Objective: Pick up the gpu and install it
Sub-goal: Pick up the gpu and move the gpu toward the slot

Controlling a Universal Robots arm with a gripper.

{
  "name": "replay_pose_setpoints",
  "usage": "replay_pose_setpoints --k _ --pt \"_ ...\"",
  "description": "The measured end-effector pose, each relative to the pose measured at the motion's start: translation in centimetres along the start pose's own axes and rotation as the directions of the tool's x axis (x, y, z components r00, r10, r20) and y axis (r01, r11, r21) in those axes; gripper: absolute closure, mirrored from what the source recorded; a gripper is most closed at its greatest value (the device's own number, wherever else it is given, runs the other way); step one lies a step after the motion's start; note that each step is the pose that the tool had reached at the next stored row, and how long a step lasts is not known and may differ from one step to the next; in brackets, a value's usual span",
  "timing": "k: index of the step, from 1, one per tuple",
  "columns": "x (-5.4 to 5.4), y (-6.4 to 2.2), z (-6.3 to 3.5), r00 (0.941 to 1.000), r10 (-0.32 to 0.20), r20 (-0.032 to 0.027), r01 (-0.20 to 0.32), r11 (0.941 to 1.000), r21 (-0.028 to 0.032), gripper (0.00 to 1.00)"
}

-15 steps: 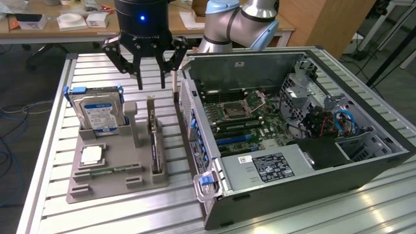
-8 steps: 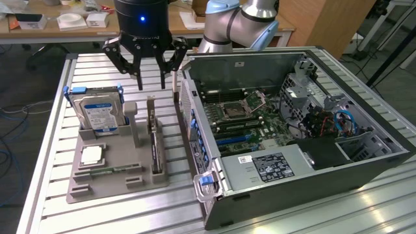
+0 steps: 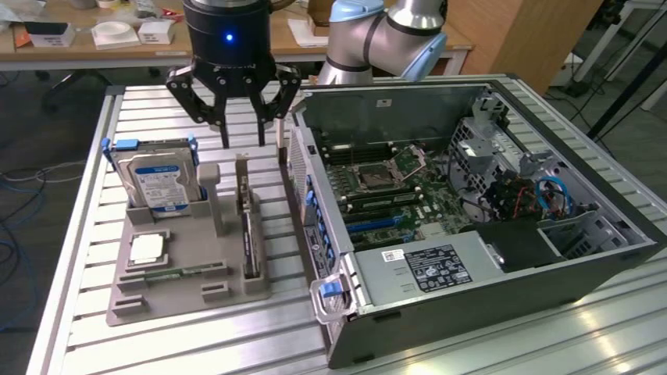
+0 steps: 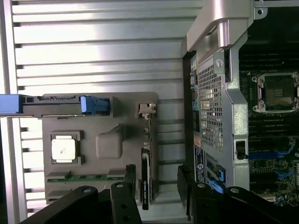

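A black multi-fingered gripper [image 3: 250,139] hovers at upper centre of the exterior view, jaws spread wide and holding nothing, above a grey moulded parts tray [image 3: 172,301] on a slatted metal table [image 3: 136,109]. The gpu [image 3: 248,230], a thin dark card, stands on edge in the tray, left of the open black computer case [image 3: 501,281]. A silver hard drive [image 3: 156,183] stands further left.

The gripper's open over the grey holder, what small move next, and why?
Probably lower straight down: the open gripper hangs above the gpu, which stands edge-on in the grey holder, untouched, lined up between its fingers in the wrist view.
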State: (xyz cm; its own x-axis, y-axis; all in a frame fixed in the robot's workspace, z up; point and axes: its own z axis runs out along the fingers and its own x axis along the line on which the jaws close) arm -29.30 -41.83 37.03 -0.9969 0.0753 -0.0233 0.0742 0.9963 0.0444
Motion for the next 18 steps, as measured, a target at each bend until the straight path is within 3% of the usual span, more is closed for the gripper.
replay_pose_setpoints --k 18 --pt "0.0 -0.09 1.45 1.0000 0.000 0.0001 0.000 1.0000 -0.0001 0.51"
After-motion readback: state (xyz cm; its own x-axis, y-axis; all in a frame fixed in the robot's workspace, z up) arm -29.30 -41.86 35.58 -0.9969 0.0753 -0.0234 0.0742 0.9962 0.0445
